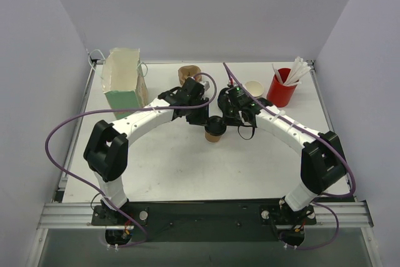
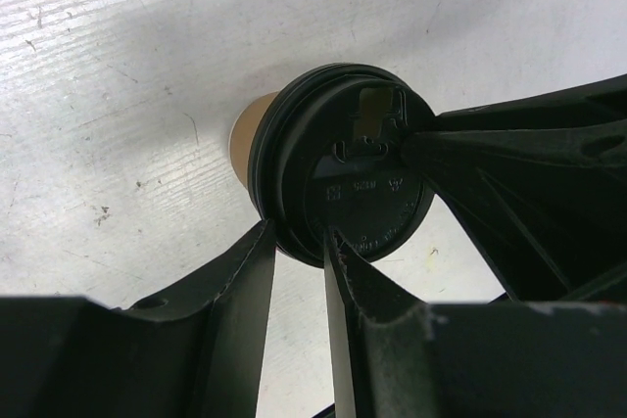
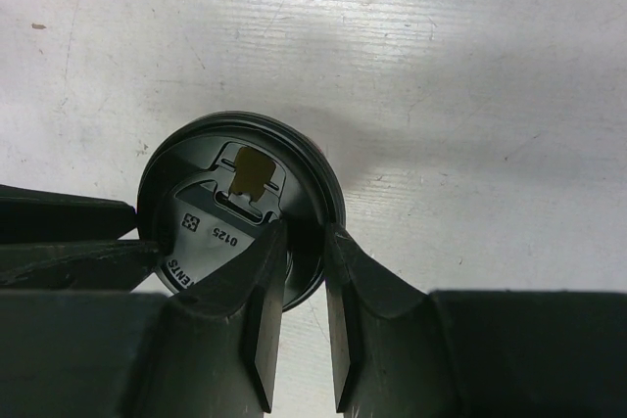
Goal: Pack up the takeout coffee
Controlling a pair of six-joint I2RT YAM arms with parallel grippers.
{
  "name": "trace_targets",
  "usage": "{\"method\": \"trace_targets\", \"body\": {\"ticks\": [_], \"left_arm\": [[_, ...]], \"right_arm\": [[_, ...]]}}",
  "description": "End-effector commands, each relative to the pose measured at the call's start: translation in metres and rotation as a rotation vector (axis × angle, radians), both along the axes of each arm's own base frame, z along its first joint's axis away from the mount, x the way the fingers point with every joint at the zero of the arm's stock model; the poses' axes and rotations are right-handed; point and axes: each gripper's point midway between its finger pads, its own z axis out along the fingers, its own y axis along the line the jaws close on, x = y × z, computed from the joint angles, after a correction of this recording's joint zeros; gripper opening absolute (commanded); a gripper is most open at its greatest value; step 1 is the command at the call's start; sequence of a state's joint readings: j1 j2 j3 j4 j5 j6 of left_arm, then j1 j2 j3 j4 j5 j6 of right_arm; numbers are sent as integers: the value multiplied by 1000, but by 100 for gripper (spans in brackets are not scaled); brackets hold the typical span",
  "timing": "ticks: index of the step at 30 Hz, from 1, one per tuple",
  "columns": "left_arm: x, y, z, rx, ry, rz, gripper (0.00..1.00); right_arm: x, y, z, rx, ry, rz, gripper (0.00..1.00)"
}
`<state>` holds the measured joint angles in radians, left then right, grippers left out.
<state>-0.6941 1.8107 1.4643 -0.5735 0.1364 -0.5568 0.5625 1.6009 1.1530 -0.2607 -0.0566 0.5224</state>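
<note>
Item: takeout coffee (image 1: 214,132), upright at mid-desk (image 1: 181,173), between the 2 arms, black lid (image 2: 343,168) on
Hold, right end effector (image 3: 306,232): clamped on the lid's rim, 1 finger on top, 1 outside
Hold, left end effector (image 2: 300,234): astride another part of the same rim likewise; actual bite cannot be told
Probable reason for the 2-sided hold: steadying a light, tippy cup, or seating the lid before any lift
Likely destination: open green paper bag (image 1: 125,82), far left, well apart from the cup
Packing not yet done
</note>
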Motion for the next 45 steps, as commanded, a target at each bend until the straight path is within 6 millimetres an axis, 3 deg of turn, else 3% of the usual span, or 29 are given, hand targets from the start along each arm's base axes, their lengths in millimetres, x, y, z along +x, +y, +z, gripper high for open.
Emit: {"method": "trace_targets", "body": {"ticks": [1,9,28,38,45], "left_arm": [[1,-6,18,-51,-42,-4,36],[4,-11,20,-67,-41,-8,31],[-4,3,-26,23,13,30,27],[-9,4,-35,26,25,37,27],[-9,5,-37,29,29,37,27]], "right_arm": [[3,1,9,-21,-20,0,18],[2,2,11,-24,-27,4,18],[-7,6,-4,-6,4,7,18],[-20,0,-26,7,51,-9,18],[-19,-3,-22,6,43,-17,18]]}}
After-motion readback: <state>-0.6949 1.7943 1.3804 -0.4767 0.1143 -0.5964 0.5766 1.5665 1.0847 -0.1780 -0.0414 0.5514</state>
